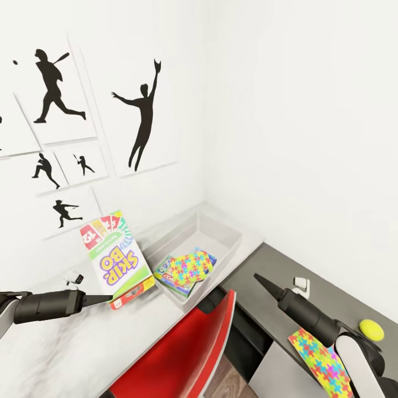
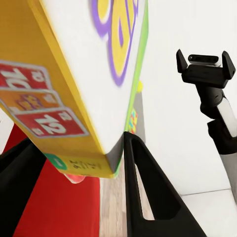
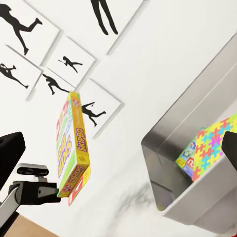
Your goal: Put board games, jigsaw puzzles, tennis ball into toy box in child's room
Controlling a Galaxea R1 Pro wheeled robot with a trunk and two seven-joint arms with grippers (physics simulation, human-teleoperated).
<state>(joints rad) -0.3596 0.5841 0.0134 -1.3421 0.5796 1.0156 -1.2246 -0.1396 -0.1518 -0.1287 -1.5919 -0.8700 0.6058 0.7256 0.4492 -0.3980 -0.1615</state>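
Two arms are reaching toward the toy box (image 1: 221, 235): left gripper (image 1: 105, 299) clamping one Skip-Bo game (image 1: 115, 257), right gripper (image 1: 264, 283) spread wide, empty; two puzzles (image 1: 190, 268) (image 1: 320, 359) are showing.

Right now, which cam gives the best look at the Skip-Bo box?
Head view: the Skip-Bo box shows its whole printed face, held at its lower edge by the left claw. Right wrist view shows it edge-on, spine lettering readable. Left wrist view shows a blurred close-up of one corner.

Colourful Skip-Bo box (image 1: 115, 257), mosaic-patterned jigsaw puzzle (image 1: 319, 360), yellow-green tennis ball (image 1: 371, 330), red chair (image 1: 188, 354)
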